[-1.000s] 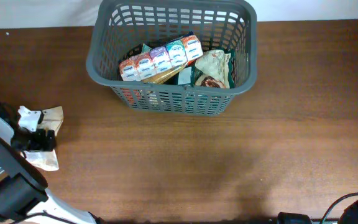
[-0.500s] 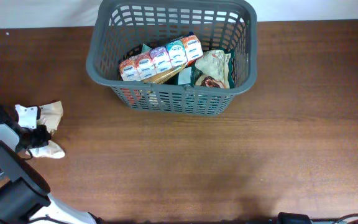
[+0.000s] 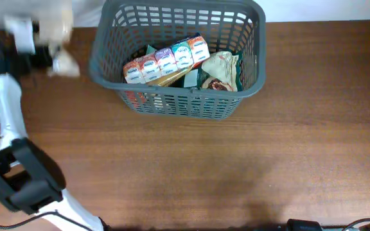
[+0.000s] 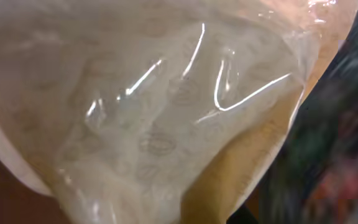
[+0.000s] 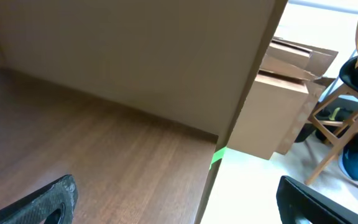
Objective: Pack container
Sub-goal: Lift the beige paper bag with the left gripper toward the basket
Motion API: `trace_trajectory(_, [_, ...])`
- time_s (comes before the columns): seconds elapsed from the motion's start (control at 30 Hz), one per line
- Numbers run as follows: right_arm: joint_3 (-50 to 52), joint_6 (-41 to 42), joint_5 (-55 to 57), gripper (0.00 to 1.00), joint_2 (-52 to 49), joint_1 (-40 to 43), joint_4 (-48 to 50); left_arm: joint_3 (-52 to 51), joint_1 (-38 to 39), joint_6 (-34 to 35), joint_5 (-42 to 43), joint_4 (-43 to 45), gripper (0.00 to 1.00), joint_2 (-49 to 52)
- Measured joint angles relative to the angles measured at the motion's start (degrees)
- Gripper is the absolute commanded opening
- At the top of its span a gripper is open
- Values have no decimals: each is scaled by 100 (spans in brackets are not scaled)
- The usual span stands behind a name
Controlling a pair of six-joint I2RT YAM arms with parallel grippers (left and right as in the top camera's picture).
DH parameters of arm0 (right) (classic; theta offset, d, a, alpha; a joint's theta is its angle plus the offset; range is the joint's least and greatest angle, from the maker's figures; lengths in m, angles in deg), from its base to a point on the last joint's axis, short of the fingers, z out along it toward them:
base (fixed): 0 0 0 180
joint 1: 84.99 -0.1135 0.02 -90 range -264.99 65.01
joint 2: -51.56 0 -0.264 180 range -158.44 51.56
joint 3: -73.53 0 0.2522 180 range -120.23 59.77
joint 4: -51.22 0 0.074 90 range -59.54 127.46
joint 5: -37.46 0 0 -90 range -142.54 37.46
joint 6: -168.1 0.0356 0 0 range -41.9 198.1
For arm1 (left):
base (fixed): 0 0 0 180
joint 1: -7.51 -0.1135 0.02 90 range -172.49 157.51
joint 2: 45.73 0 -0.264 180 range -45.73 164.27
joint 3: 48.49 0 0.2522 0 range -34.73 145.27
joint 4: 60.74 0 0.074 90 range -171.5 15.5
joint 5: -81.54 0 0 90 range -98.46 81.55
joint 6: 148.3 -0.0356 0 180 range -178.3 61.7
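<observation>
Nearest the robot, the right gripper (image 5: 176, 193) hangs over the brown wooden table (image 5: 73, 143), close to one of its edges. Its jaws are spread wide with nothing between them (past that edge stand stacked cardboard boxes (image 5: 284, 106)). The left arm (image 3: 5, 122) runs up the table's left edge to the far left corner. There the left gripper (image 3: 45, 56) is clamped on a pale beige crinkly plastic packet (image 4: 166, 112), blurred from overhead. Just right of it, at the middle of the far edge, sits the large dark grey slotted plastic basket (image 3: 178, 93). It holds a row of small colourful cartons (image 3: 166, 61) and a green and beige pouch (image 3: 222, 70).
</observation>
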Motion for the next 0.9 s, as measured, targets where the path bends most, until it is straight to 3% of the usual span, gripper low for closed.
trace_trajectory(0.17, [4,-2,22,99,0,0,9,2557,876,118,-166,553,1,-22])
trace_trajectory(0.3, [4,-2,26,99,0,0,9,3595,1484,140,109,505,1,-179])
trace_trajectory(0.47, [4,-2,26,99,0,0,7,3866,2385,-33,590,-409,2,-326])
trace_trajectory(0.6, [4,0,28,99,0,0,9,3825,3067,-802,592,-1823,2,-94])
trace_trajectory(0.73, [4,-2,31,99,0,0,9,3779,3528,-1552,61,-2907,2,330])
trace_trajectory(0.9, [4,-2,44,99,0,0,9,3751,3799,-2260,-866,-3657,1,748])
